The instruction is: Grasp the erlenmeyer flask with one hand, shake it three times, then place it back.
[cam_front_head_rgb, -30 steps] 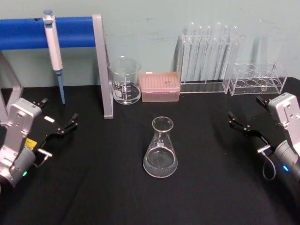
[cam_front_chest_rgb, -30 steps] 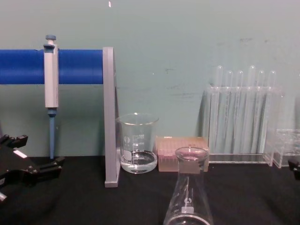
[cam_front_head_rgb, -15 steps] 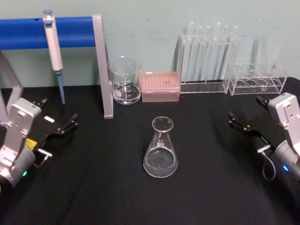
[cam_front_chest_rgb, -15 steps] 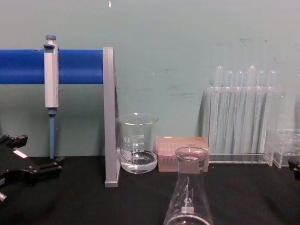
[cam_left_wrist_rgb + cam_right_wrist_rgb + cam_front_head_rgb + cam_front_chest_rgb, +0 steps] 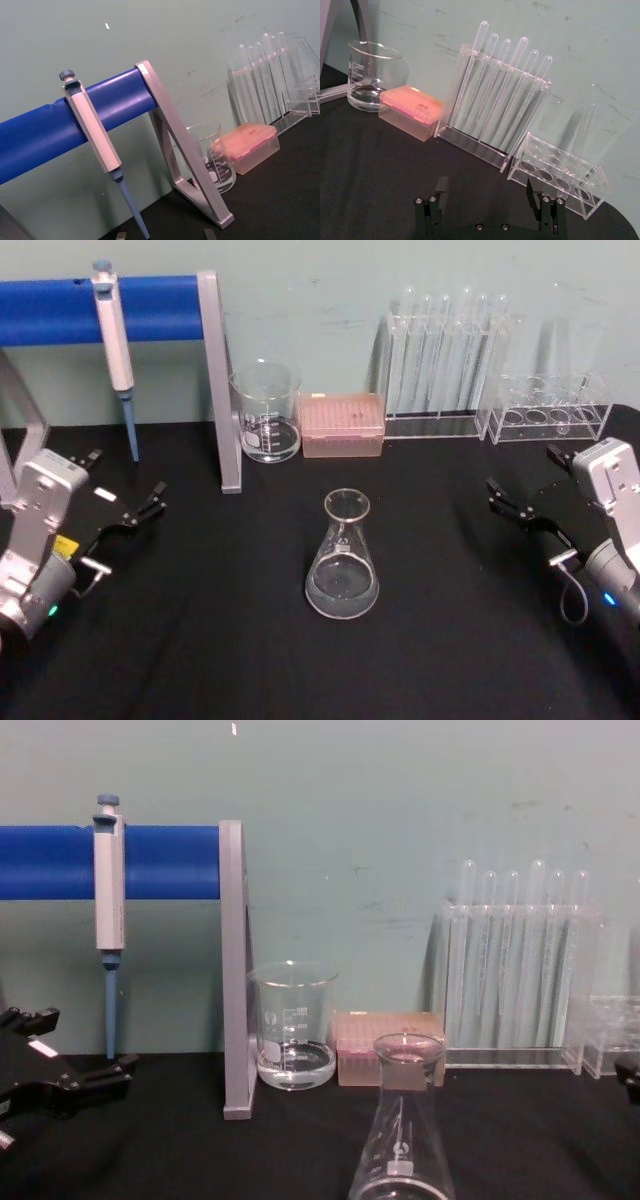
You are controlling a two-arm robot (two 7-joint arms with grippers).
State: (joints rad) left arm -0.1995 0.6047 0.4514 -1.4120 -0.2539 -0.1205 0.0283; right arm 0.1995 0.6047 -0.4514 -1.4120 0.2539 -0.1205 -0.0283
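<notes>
Head view has the flask [image 5: 342, 560] standing upright in the middle of the black table [image 5: 200, 660], in front of the beaker [image 5: 266, 415] and the pink box [image 5: 342, 425] and well apart from both. The left gripper [image 5: 125, 475] hangs low at the table's left side and the right gripper [image 5: 522, 468] at its right side. Both have their jaws wide open, hold nothing, and are far from the flask.

The step in hand looks to be the reach, not yet begun. Either gripper could take it, since the way in is open from both sides. A good approach would come in level from the side and close around the narrow neck just under the flared rim, where the jaws can span the glass. The wide sloping body would likely slip. The grip should be firm before lifting, and the 3 shakes kept upright and gentle, because the mouth is open and there is a little liquid inside.

Chest view cuts off the base of the flask at the bottom edge. The liquid level is hard to make out through the clear glass. The printed marks are too small to read.
</notes>
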